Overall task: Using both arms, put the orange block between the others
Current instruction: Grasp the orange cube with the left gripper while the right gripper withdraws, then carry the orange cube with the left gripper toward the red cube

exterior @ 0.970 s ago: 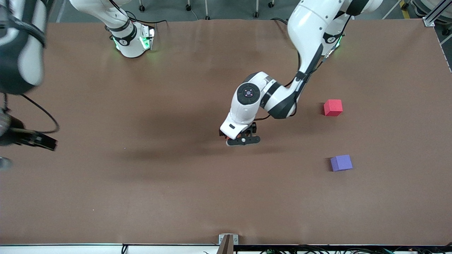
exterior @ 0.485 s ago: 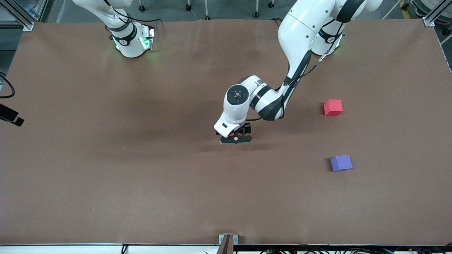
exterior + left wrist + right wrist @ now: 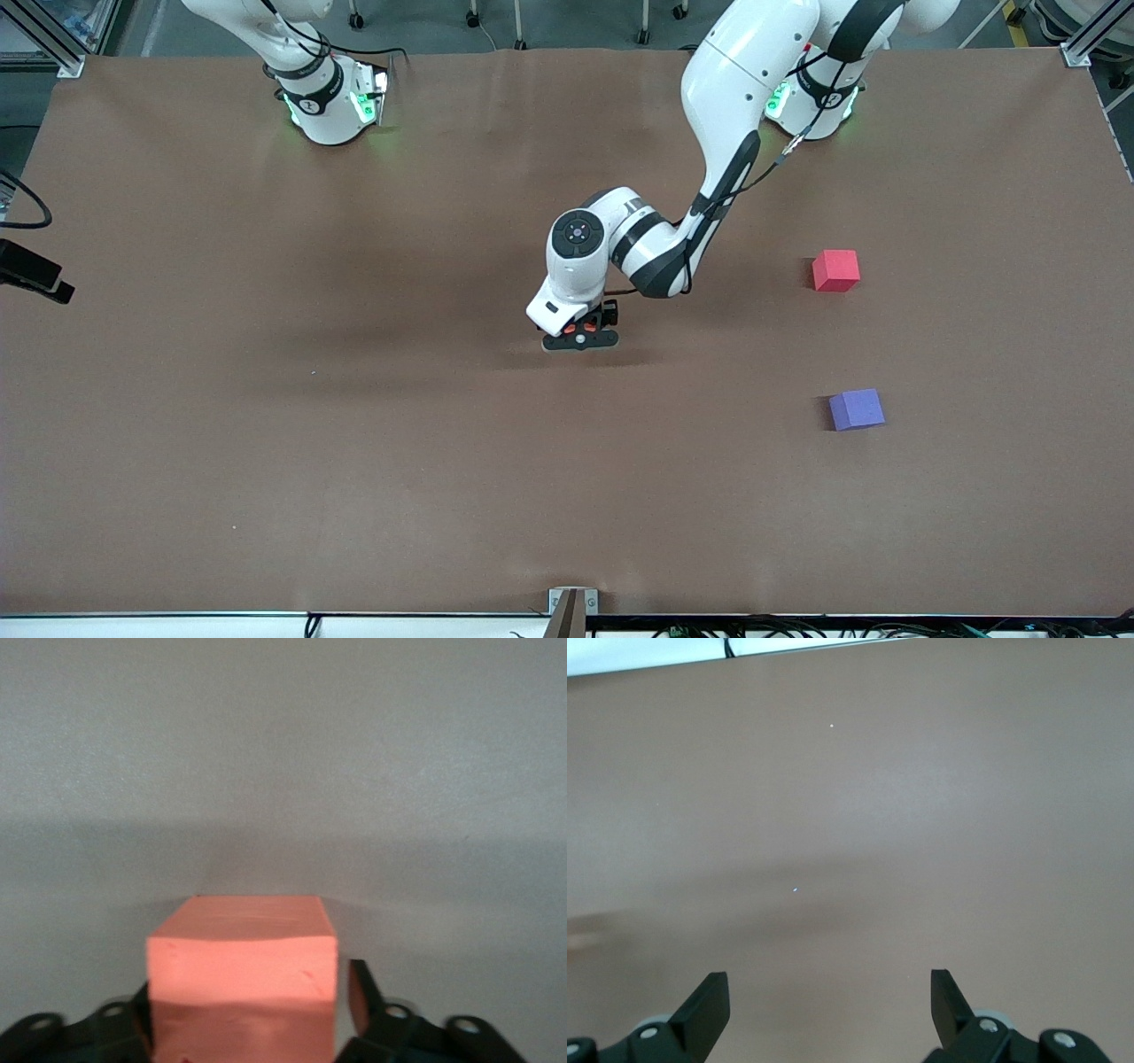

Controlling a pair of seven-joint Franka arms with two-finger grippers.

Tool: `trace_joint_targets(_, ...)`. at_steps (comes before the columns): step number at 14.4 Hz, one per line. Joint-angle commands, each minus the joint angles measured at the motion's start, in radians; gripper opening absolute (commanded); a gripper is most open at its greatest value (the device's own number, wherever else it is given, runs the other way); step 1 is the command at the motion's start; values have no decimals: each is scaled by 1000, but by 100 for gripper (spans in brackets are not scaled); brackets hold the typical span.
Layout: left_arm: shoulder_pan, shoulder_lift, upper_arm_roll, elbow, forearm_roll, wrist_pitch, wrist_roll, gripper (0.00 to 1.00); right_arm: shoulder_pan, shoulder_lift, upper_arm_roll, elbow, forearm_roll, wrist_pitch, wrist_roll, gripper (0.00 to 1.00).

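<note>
**Left claw starts closing on the orange block at mid-table**

The left arm [image 3: 709, 115] reaches from its base down to the middle of the brown table [image 3: 354, 461]. Its left gripper [image 3: 580, 337] is low at the table surface there, and the orange block [image 3: 241, 979] sits between its fingers [image 3: 358, 992]. In the left wrist view the two black fingers stand at the block's sides, but the claw is not yet clenched on the block. From the front only slivers of orange show under the wrist.

The other two blocks lie toward the left arm's end of the table, well apart from the gripper. The red-pink block [image 3: 835, 269] is farther from the front camera; the purple block [image 3: 856, 408] is nearer to it. A bare stretch of table separates them.

The right arm [image 3: 292, 53] waits, drawn back toward its own end of the table. The right gripper [image 3: 829, 1010] hangs over bare table with its fingers spread wide and nothing between them.
</note>
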Motion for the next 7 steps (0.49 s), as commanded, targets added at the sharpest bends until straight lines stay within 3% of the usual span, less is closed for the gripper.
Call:
trace_joint_targets(1, 3, -3, 10, 20, 24, -14, -18, 31, 15, -121, 18, -171, -7, 78, -11, 100)
trace_joint_targets(3, 11, -10, 12, 20, 24, -14, -18, 21, 17, -129, 18, -184, -24, 71, -11, 100)
trace_joint_targets(7, 89, -105, 15, 13, 24, -126, -21, 20, 17, -137, 20, -178, -24, 40, -9, 100)
